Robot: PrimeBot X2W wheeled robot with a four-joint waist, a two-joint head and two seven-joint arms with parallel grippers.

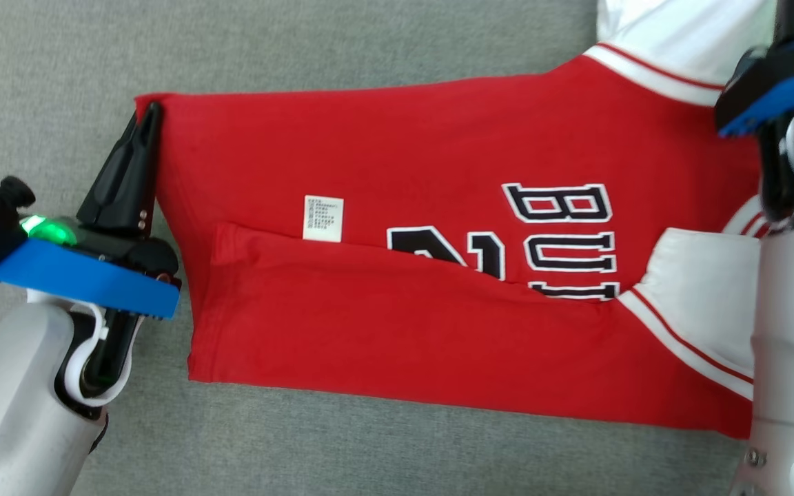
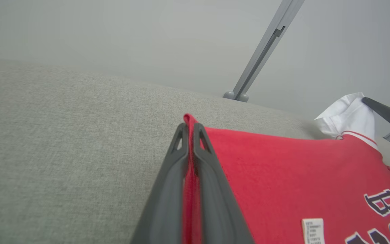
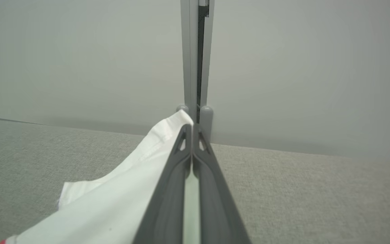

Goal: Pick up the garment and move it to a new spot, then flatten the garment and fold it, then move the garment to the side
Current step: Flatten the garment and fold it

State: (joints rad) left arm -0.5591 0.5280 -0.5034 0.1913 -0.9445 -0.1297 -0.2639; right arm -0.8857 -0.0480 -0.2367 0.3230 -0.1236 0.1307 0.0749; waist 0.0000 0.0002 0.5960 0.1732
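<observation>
Left fingers (image 2: 168, 189) clamp the garment's (image 1: 438, 138) red hem (image 1: 198, 324), right fingers (image 3: 168, 203) clamp its white sleeve (image 3: 113, 203), likely to fold its far side over.

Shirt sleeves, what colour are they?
The sleeves are white, edged with a thin red stripe; clearest in the head view.

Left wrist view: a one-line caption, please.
Left gripper shut on a corner of the red jersey, grey fabric surface beneath.
</observation>
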